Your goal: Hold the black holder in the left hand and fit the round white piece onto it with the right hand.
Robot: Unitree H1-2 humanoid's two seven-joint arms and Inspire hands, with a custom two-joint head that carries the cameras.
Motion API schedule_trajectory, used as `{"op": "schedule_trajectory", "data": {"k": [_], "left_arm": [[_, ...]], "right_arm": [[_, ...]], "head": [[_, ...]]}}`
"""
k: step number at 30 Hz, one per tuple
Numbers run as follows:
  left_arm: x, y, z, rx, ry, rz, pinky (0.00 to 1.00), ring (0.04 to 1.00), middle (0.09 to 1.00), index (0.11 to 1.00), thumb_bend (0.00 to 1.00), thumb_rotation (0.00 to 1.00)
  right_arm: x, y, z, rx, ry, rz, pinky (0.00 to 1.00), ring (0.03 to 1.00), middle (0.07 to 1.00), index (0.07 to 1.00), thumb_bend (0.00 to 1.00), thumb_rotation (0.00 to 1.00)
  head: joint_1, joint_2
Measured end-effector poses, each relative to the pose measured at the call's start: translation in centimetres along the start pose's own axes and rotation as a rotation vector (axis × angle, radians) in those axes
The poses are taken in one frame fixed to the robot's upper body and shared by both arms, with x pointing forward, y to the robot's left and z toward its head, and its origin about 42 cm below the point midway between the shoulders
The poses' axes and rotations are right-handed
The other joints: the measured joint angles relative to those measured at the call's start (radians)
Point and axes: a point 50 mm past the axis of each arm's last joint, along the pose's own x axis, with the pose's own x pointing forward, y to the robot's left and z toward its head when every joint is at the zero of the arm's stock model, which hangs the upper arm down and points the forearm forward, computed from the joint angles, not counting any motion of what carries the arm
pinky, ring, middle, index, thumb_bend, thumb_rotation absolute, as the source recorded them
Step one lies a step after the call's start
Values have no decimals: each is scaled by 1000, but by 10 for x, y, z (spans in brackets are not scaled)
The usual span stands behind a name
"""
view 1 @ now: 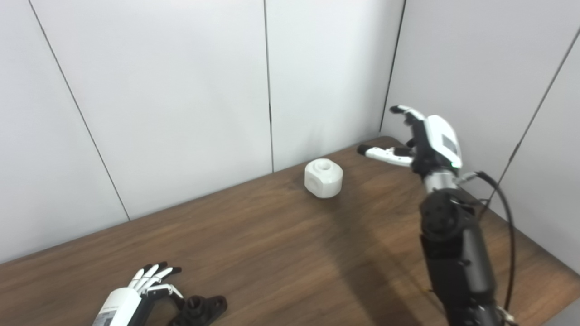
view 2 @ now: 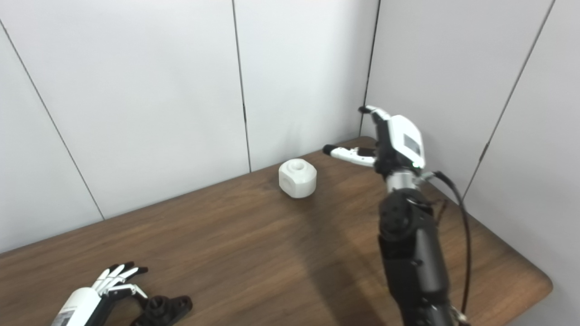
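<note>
Sitting alone on the wooden table (view 1: 281, 253), toward the far edge near the wall panels (view 1: 181, 90): the round white piece (view 1: 323, 178), resting upright with its recessed circular opening facing up, nothing visible inside that opening. Hovering to the right of the white piece and a little beyond it, well apart from it and above the tabletop: the right hand (view 1: 419, 138), fingers spread wide and holding nothing, thumb pointing back toward the white piece. Trailing from the right wrist down along the dark forearm: a black cable (view 1: 505, 217). Lying far from the white piece, at the near left edge of the table: the black holder (view 1: 201, 310), partly cut off by the bottom of both views. Resting just left of the holder, on the side away from the white piece: the left hand (view 1: 145, 290), fingers extended and slightly apart, thumb reaching toward the holder; touching it or merely beside it, impossible to tell. Not gripping it, by the look of the straight fingers.
</note>
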Motion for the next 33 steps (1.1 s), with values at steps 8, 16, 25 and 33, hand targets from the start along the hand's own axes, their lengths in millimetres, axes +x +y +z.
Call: {"op": "schedule_trajectory", "data": {"k": [8,16,25,33], "left_arm": [[-2,2,-3,0,-2,2,1000,957,877,483,516,48],[-2,3,-2,0,-13,3,1000,954,875,483,517,48],[-4,4,-3,1,-10,3,1000,956,878,482,517,48],[-6,5,-5,-4,-4,0,1000,961,883,483,516,48]], "right_arm": [[23,39,-10,5,145,97,574,857,942,882,970,569],[31,75,-8,-26,188,191,610,875,953,901,982,563],[21,111,1,-20,201,274,688,899,959,896,1000,600],[16,127,9,-52,195,275,716,911,965,905,1000,625]], "head": [[-2,-2],[15,3],[25,2],[23,-2]]}}
